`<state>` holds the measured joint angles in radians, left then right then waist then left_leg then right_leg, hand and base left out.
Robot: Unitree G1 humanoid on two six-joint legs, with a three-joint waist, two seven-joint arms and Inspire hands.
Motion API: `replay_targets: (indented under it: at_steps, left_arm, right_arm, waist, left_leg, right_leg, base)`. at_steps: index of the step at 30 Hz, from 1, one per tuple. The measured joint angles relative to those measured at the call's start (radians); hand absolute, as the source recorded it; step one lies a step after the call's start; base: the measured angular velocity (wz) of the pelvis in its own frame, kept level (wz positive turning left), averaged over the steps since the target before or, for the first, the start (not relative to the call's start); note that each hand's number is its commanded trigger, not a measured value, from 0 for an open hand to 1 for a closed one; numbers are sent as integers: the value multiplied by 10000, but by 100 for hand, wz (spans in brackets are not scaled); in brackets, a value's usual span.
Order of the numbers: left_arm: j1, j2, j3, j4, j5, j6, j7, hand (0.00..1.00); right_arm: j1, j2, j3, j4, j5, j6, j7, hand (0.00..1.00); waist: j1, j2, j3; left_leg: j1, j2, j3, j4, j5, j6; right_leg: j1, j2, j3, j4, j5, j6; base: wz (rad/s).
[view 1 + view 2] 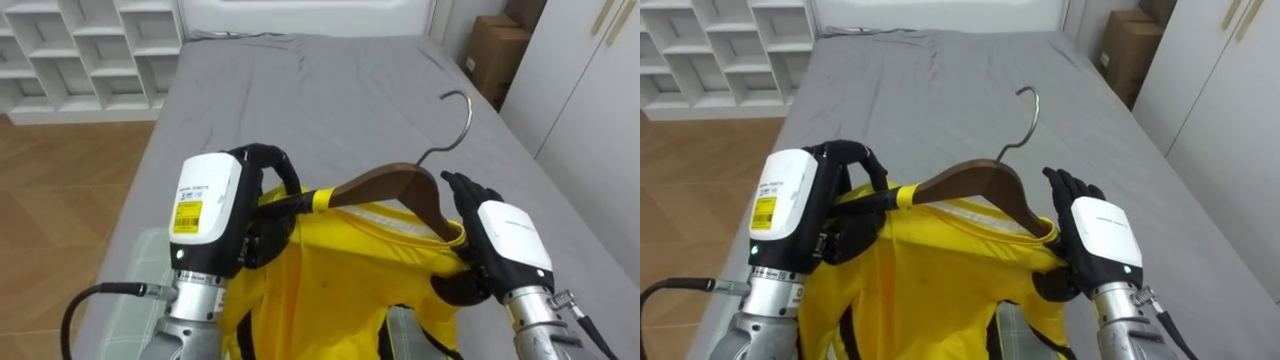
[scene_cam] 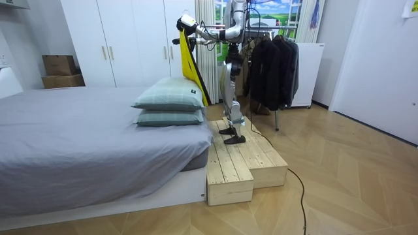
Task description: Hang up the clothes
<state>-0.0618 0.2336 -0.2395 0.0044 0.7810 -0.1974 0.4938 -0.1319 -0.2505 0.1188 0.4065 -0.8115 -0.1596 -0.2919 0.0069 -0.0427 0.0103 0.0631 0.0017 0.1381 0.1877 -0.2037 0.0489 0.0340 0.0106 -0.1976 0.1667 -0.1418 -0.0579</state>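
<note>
A yellow shirt (image 1: 340,270) hangs on a brown wooden hanger (image 1: 390,185) whose metal hook (image 1: 460,115) points away from me over the bed. My left hand (image 1: 215,215) has its fingers curled round the hanger's left end. At the right shoulder my right hand (image 1: 510,240) is open, not yet holding the shirt. In the room view I stand on a wooden platform (image 2: 241,156) beside the bed, holding the shirt (image 2: 189,59) up high.
A grey bed (image 1: 330,90) lies ahead, with a pillow (image 1: 135,290) below my left arm. White shelves (image 1: 80,50) stand at far left, a cardboard box (image 1: 495,50) and white wardrobe doors (image 1: 590,90) at right. A rack of dark clothes (image 2: 271,62) stands behind me.
</note>
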Motion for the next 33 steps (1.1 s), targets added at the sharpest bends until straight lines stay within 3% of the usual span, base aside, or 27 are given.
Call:
replay_targets:
  at_steps: [1, 2, 3, 14, 27, 33]
  left_arm:
    - [0, 15, -12, 0, 1, 0, -3, 100]
    - [0, 38, -13, 0, 15, 0, -6, 100]
    - [0, 51, -13, 0, 37, 0, -6, 100]
    - [0, 53, -96, 0, 175, -5, 2, 100]
    - [0, 39, -47, 0, 172, -5, 46, 100]
    - [-1, -60, 69, 0, 31, -5, 34, 100]
  right_arm:
    - [-6, -1, 58, 110, 9, -12, -124, 0]
    - [-6, 0, 119, 196, 12, -15, -237, 58]
    - [-6, 0, 148, 237, 9, -19, -294, 100]
    - [-11, 2, 194, 846, 0, -170, -952, 100]
    - [-11, 5, 166, 845, 182, -156, -867, 100]
    - [-11, 2, 171, 844, 241, -461, -613, 100]
  waist:
    - [-4, -12, -3]
    - [-2, -17, 0]
    - [4, -17, 0]
    - [19, -17, 0]
    - [-3, -46, 17]
    - [-31, -85, 37]
  left_leg:
    - [5, 1, 2, -1, 0, 0]
    - [11, 1, 1, -4, 0, 0]
    - [11, 1, 0, -5, 0, 0]
    - [24, -2, -2, -1, 0, 0]
    - [24, -2, -7, -24, 0, 0]
    - [12, -1, -7, -50, 0, 0]
  right_leg:
    - [5, 1, 1, 1, 0, 0]
    - [11, 2, 1, 0, 0, 0]
    - [14, 2, 1, -1, 0, 0]
    - [30, 3, 1, 0, 0, 0]
    - [46, 9, 4, -77, 0, 0]
    - [37, 17, 12, -115, 0, 0]
  base:
    - [0]
    - [0]
    - [0]
    - [0]
    - [0]
    - [0]
